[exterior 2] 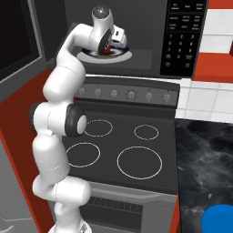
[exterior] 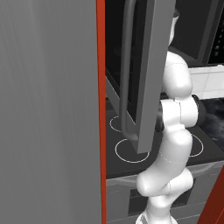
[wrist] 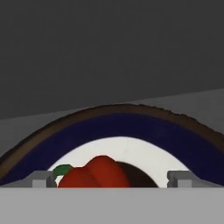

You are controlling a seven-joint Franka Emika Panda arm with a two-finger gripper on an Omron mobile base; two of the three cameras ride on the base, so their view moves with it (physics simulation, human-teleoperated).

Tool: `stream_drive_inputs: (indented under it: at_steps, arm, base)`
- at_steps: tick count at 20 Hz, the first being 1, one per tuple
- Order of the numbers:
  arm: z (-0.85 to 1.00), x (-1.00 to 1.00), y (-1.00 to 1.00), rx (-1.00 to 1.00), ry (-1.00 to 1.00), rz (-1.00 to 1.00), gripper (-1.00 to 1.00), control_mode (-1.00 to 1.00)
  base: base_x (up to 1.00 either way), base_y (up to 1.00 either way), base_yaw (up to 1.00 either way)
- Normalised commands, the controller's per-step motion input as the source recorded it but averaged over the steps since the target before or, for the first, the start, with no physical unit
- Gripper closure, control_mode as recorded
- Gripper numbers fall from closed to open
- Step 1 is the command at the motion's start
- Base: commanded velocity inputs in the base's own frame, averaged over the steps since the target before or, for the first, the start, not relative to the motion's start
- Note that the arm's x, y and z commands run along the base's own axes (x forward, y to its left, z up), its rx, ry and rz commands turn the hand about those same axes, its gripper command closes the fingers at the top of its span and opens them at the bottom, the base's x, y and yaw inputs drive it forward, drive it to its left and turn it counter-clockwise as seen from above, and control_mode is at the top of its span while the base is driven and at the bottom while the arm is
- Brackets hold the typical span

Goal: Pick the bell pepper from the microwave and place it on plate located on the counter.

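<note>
I read this as the pick step: arm reaching into the open microwave (exterior 2: 145,41), nothing lifted yet.

Largest to smallest, with counts:
- One microwave, door (exterior: 146,74) swung open toward the left base camera, keypad panel on the right side of the box in the right base view.
- One stove (exterior 2: 123,150) below it, four ring burners and six knobs along its back panel, as far as I can count.
- One bench (exterior 2: 202,159), black marbled, just right of the stove.
- One blue plate (exterior 2: 218,219) on the bench at its near edge, partly cut off by the frame. Well apart from the microwave.
- One dish (wrist: 131,127) inside the microwave, white centre with a dark blue band and brown rim.
- One bell pepper (wrist: 94,173), red with a green stem, sitting on that dish.
- One end effector (wrist: 111,179), fingers (wrist: 43,179) spread wide either side of the pepper, not touching it, holding nothing.

Next move, my call: ease a little further down and in so the pads bracket the pepper's body, then close. The pepper sits off centre toward the left finger, so I'd shift to centre before closing. After that, a lift clear of the dish rim, retract out past the door, swing right to the plate.
</note>
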Motion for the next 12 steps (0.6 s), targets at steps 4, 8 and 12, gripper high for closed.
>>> stream_drive_inputs:
  at_steps: [4,8,12]
  arm:
    - [-0.13,0.0,0.17,-0.02,0.0,0.0,-1.0,-1.0]
    - [-0.11,0.0,0.12,-0.01,0.0,0.0,-1.0,-1.0]
    - [-0.11,0.0,0.07,0.0,0.0,0.0,-1.0,-1.0]
  base:
    - [0.0,0.0,0.0]
    - [0.0,0.0,0.0]
    - [0.0,0.0,0.0]
